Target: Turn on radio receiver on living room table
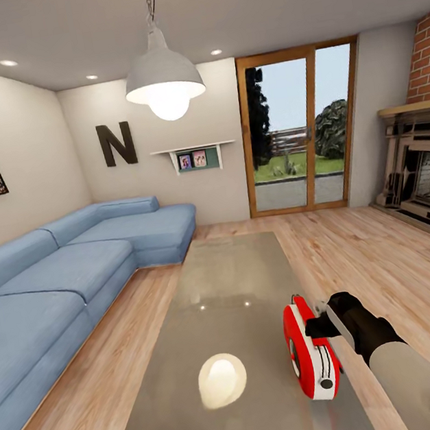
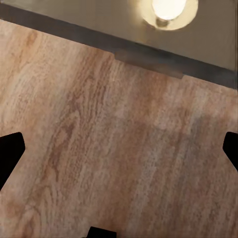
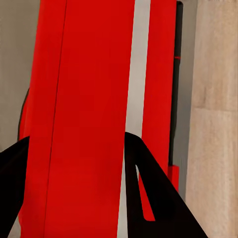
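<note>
A robot's right arm reaches a small red radio standing on a glossy grey coffee tabletop in a living room.

The bright-red rounded radio with white edge trim (image 1: 312, 352) stands on its edge near the right side of the long grey reflective tabletop (image 1: 233, 288), which mirrors the white pendant lamp (image 1: 163, 77) hanging above. The right end effector (image 1: 323, 319), black at the end of a pale grey arm, is at the radio's far upper corner; in the right wrist view its two dark fingers (image 3: 148, 188) appear to straddle the red body (image 3: 84, 109), though firm contact is hard to confirm. In the left wrist view the left end effector (image 2: 119, 153) is spread wide over light wood plank floor (image 2: 99, 148), empty. A blue L-shaped sofa (image 1: 64, 273) lines the left wall; glass doors (image 1: 302, 131) and a brick fireplace (image 1: 428, 160) stand beyond.
</note>
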`<state>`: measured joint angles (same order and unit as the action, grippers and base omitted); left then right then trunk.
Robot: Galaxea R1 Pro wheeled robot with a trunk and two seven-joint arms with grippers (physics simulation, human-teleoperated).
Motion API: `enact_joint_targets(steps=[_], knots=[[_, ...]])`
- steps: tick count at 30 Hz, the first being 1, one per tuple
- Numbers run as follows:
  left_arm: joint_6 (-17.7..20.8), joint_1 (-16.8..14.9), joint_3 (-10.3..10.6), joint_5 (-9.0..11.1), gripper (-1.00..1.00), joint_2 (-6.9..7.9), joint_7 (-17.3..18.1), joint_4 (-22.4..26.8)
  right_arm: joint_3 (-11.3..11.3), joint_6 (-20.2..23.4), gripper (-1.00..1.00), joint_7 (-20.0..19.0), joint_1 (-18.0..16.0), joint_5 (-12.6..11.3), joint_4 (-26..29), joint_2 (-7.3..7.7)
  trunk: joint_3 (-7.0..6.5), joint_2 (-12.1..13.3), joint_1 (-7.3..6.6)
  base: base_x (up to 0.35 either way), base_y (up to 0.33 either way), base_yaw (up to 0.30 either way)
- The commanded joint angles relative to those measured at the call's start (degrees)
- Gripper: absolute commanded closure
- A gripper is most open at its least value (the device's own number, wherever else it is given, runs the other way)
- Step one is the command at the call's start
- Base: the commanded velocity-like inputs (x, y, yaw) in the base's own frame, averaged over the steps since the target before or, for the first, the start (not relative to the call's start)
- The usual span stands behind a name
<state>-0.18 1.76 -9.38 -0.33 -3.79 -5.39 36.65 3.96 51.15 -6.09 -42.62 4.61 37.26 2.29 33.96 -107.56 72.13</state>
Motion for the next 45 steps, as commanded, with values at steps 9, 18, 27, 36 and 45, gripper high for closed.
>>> enact_joint_targets(steps=[9, 18, 27, 36, 45], knots=[[0.0, 0.0, 0.0, 0.0, -1.0, 0.12, 0.0, 0.0, 0.0, 0.0, 1.0, 0.0, 0.0, -0.1, 0.0, -0.02, -1.62, 3.6, -1.98, 0.0, 0.0, 0.0], [0.3, 0.0, 0.0, 0.0, -1.0, 0.44, 0.2, 0.0, 0.0, -0.1, 1.0, 0.0, 0.0, 0.0, 0.0, -0.09, -3.24, 7.2, -3.96, 0.0, 0.0, 0.0], [0.2, 0.0, 0.0, 0.0, -1.0, 0.5, 0.1, 0.0, 0.0, -0.1, 1.0, 0.0, 0.0, 0.0, 0.0, -0.09, -4.85, 10.8, -5.94, 0.0, 0.0, 0.0], [0.2, 0.0, -0.1, 0.0, -1.0, 0.54, 0.0, 0.0, 0.0, -0.1, 1.0, 0.0, 0.0, 0.1, 0.0, -0.09, -6.47, 14.5, -7.91, 0.0, 0.0, 0.0], [0.1, 0.0, -0.1, 0.0, -1.0, 0.54, -0.1, 0.0, 0.0, -0.1, 1.0, 0.0, 0.0, 0.1, 0.0, -0.09, -8.09, 18.1, -9.89, 0.0, 0.0, 0.0]])
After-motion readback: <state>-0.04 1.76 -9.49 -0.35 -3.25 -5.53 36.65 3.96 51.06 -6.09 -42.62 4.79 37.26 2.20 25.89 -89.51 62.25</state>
